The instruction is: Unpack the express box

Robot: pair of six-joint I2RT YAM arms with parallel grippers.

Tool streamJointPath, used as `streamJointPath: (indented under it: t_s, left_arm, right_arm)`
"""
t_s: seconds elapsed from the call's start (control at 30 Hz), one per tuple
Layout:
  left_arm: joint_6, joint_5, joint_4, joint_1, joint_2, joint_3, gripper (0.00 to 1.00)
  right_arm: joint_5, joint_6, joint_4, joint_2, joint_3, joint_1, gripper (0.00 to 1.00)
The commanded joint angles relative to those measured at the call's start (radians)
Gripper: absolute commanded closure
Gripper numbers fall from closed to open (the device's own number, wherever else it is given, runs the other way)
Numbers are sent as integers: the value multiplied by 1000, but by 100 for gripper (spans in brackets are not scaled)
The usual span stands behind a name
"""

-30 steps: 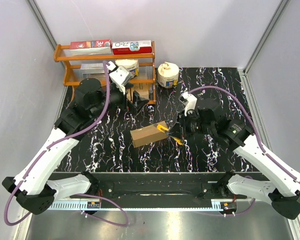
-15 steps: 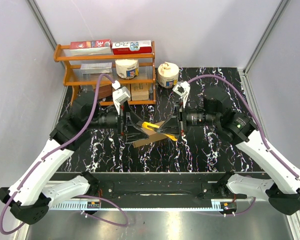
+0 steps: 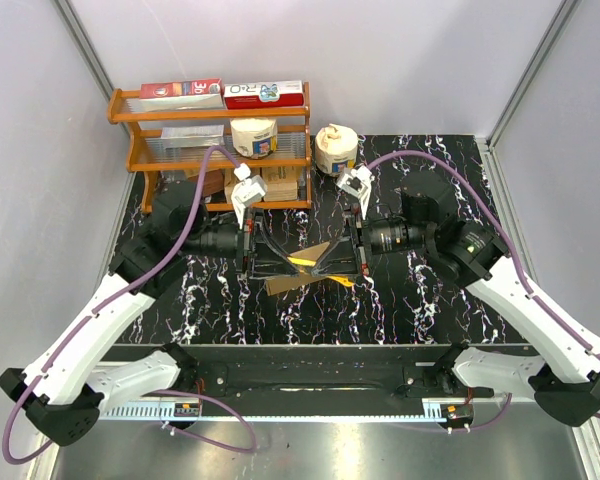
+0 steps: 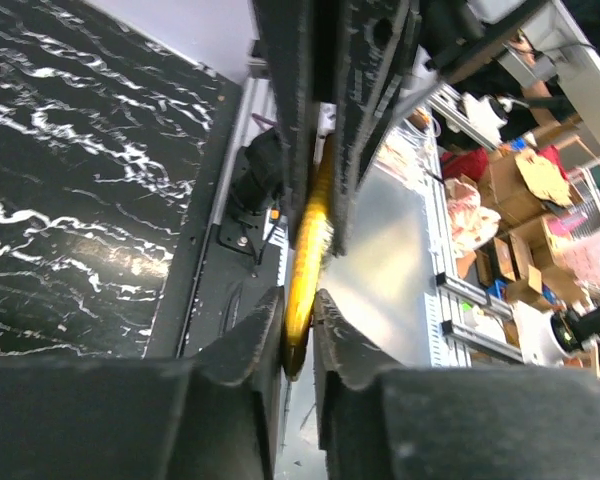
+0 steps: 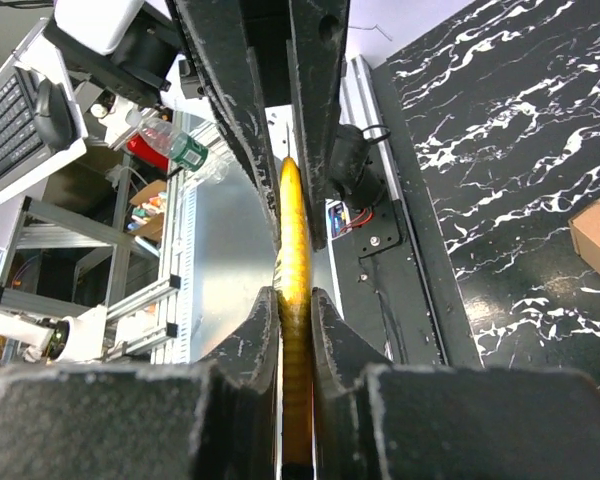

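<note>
A second ago the left arm was folded back by the wooden rack [image 3: 130, 118] with its fingers spread wide, and only the right tool [image 3: 325, 262] held the slim yellow piece [image 3: 302, 262] at the right end of the express box [image 3: 280, 285]. Half a second ago the left tool [image 3: 283, 262] had swung in and stood open around that piece. Now its fingers [image 4: 250, 340] are pressed against both sides of the yellow piece, pinching it. The right tool is as before, clamped tight on the other end, its fingers [image 5: 255, 340] flat against the yellow sides.

Both arms reach in over the middle of the desk [image 3: 430, 300], forearms roughly level and pointing at each other, the left from the left and the right from the right. Both wrists are rolled so that the desk stands on edge in their cameras. The two tools meet tip to tip, and each wrist view looks straight along the yellow piece at the opposite tool.

The express box lies on the desk directly under the meeting point, angled, mostly hidden by the fingers. Cardboard shows below the left tool and just behind the yellow piece. Whether the yellow piece touches the box cannot be told.
</note>
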State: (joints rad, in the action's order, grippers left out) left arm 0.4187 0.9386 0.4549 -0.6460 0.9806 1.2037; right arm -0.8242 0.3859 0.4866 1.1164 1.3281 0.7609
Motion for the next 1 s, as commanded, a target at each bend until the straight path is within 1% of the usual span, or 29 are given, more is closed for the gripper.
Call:
streamJointPath:
  t_s: [0.0, 0.03, 0.13, 0.17, 0.23, 0.27, 0.33, 0.37, 0.4, 0.47, 0.57, 0.7, 0.83, 0.87, 0.93, 0.97]
  left_arm:
    - [12, 42, -74, 3, -16, 14, 93]
    - [11, 40, -78, 5, -17, 11, 99]
    - [20, 45, -110, 5, -31, -4, 100]
    - [28, 34, -123, 5, -36, -7, 100]
    - [35, 13, -151, 6, -51, -9, 100]
    - [37, -10, -159, 6, -59, -9, 100]
    - [52, -40, -192, 12, -82, -6, 100]
    - [57, -79, -203, 14, -91, -3, 100]
    - [71, -99, -222, 17, -108, -1, 100]
    - [100, -144, -271, 16, -131, -6, 100]
    - [156, -210, -320, 16, -141, -21, 100]
    - [235, -236, -407, 16, -143, -64, 100]
    - [292, -259, -501, 14, -143, -111, 100]
    - [295, -277, -499, 14, -143, -110, 100]
    - [290, -287, -496, 14, -142, -107, 100]
    - [287, -287, -495, 14, -141, -105, 100]
  right_arm:
    - [-33, -16, -48, -9, 17, 5, 100]
    - [-32, -16, -49, -10, 13, 6, 100]
    - [-15, -9, -52, -15, 11, 5, 100]
    - [-4, -2, -59, -18, 11, 6, 80]
    - [31, 21, -97, -27, -1, 6, 43]
    - [58, 36, -118, -45, -12, 6, 16]
    - [143, 97, -228, -75, -70, 5, 5]
    - [169, 122, -274, -110, -95, 6, 2]
    - [212, 169, -369, -125, -121, 5, 0]
    - [252, 224, -440, -156, -173, 6, 0]
    - [270, 280, -545, -165, -190, 6, 2]
    - [263, 330, -664, -159, -191, 5, 6]
    - [231, 350, -669, -115, -139, 6, 16]
    - [218, 361, -671, -96, -130, 6, 21]
    - [212, 360, -677, -86, -113, 5, 24]
    - [217, 363, -677, -79, -110, 5, 27]
